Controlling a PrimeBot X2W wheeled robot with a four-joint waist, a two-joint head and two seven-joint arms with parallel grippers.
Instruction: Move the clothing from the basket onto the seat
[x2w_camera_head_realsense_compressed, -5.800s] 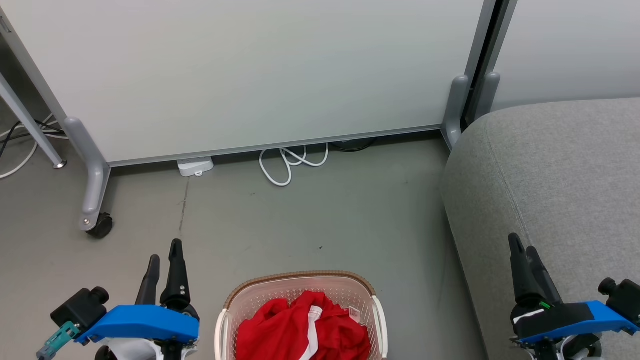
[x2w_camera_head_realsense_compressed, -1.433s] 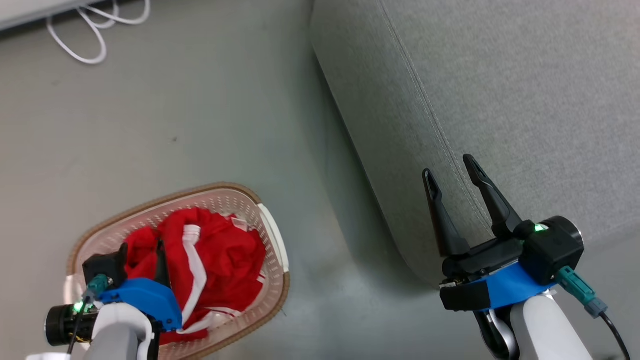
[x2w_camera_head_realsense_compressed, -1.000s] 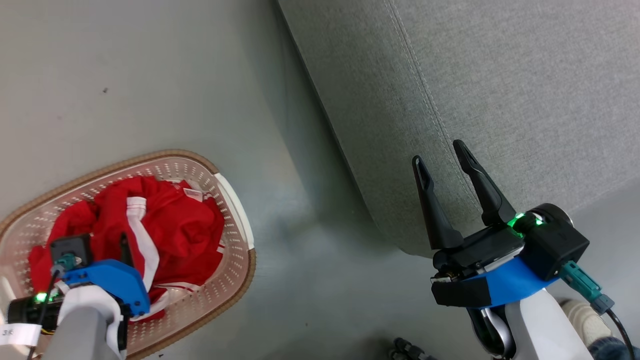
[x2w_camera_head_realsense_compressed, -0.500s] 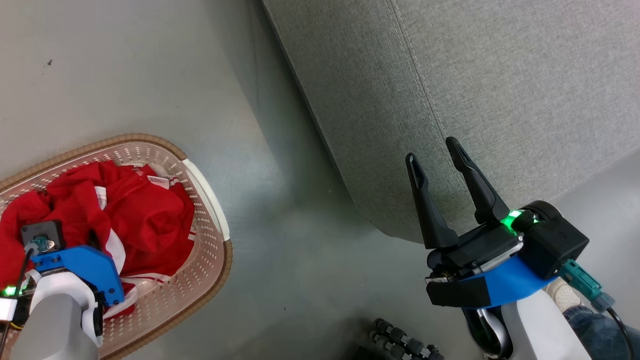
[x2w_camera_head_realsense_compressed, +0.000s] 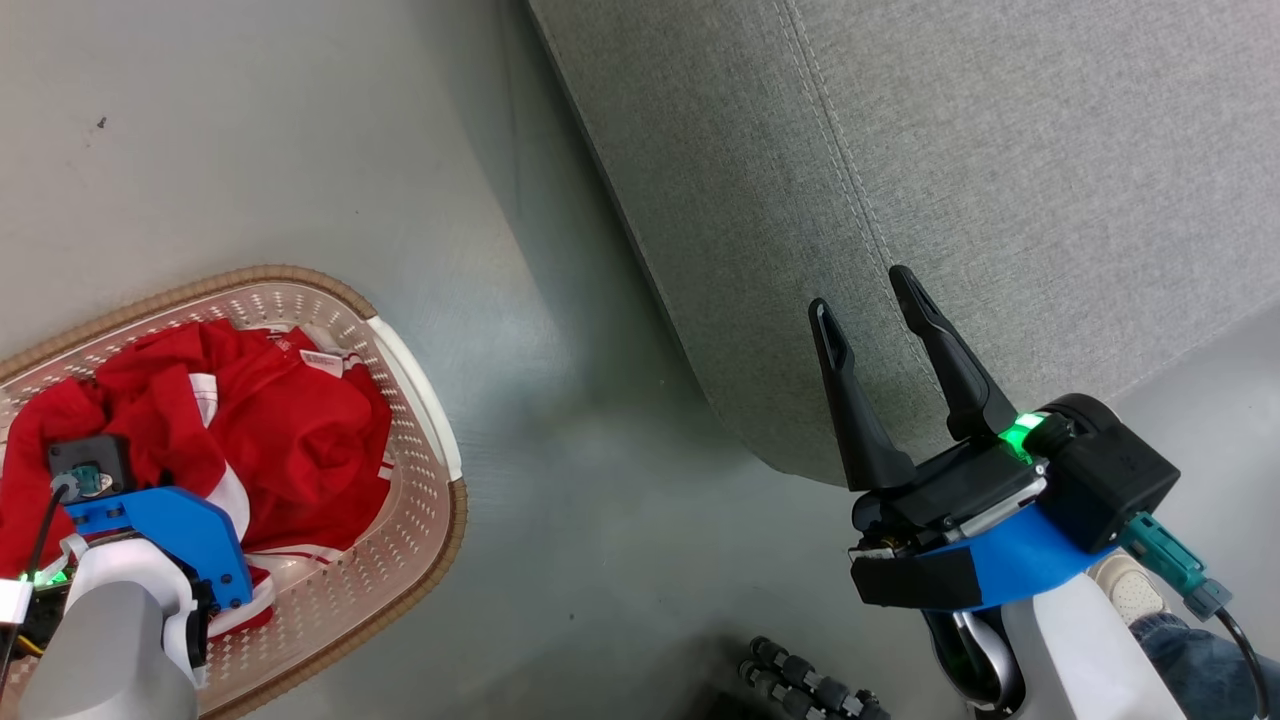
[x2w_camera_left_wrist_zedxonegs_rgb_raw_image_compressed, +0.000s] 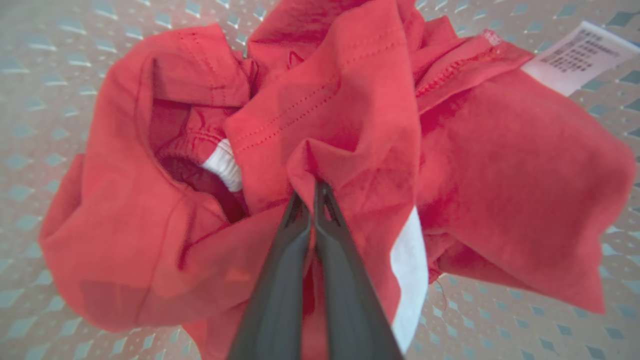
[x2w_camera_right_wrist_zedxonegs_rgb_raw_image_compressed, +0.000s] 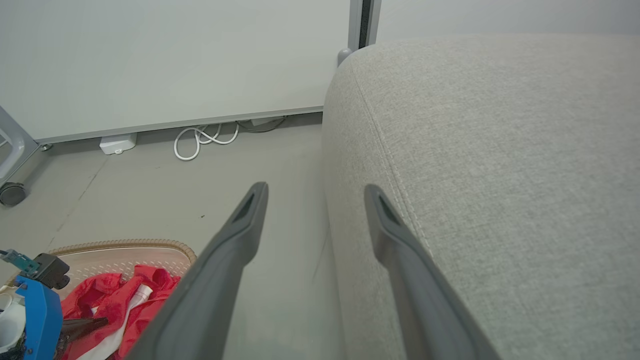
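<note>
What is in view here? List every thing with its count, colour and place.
clothing: one heap, number of garments unclear, red with white trim, in the basket
care label: one, white, at the clothing's edge
basket: one, cream with a brown rim, on the floor
seat: one, light grey, to the right of the basket
floor: grey, under the basket
panel: one, pale, upright beyond the floor
cable: one, white, coiled at the panel's foot
box: one, white, beside the cable
caster: one, dark, on the floor
jointed object: one, black, on the floor
person's shoe: one, whitish, by the right arm
left pincer: black, shut on a clothing fold
right pincer: black, open, empty, over the seat's edge
</note>
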